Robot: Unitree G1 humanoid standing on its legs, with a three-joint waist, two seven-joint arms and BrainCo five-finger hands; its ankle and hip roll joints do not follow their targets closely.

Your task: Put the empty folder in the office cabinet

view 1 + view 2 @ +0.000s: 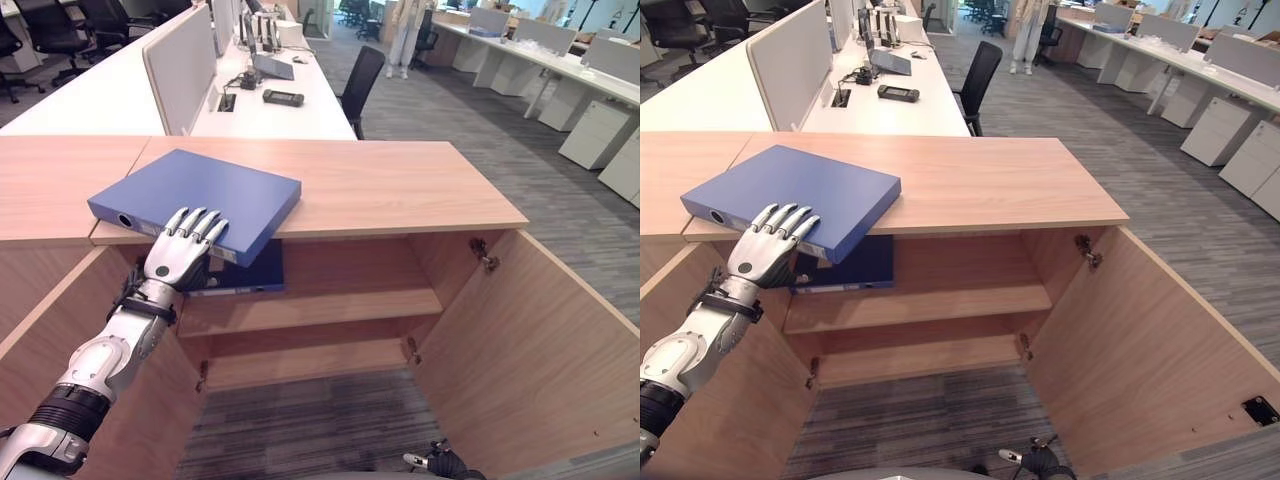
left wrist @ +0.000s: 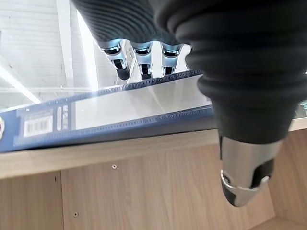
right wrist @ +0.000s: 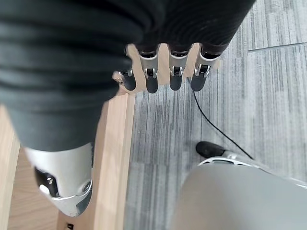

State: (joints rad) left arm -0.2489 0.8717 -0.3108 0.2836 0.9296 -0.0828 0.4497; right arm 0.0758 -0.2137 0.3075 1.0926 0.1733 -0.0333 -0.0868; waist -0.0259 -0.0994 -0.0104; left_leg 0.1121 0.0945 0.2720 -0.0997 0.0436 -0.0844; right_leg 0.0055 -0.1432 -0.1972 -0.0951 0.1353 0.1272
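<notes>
A blue folder (image 1: 200,195) lies flat on the wooden cabinet top (image 1: 400,185), its near corner jutting over the front edge. My left hand (image 1: 178,255) reaches up to that overhanging edge. Its straight fingers (image 2: 144,67) rest on the folder's upper face, and the thumb (image 2: 244,163) hangs below the spine without touching it. The folder's labelled spine (image 2: 120,110) faces the wrist camera. Below, the cabinet stands open with two wooden shelves (image 1: 320,305). My right hand (image 1: 440,463) hangs low near the floor, fingers (image 3: 175,79) relaxed and holding nothing.
A darker blue folder (image 1: 245,272) lies on the upper shelf, right under the overhang. The cabinet's right door (image 1: 540,350) and left door (image 1: 60,330) swing out toward me. Behind the cabinet are white desks, a black office chair (image 1: 360,80), and a person (image 1: 405,35) standing far off.
</notes>
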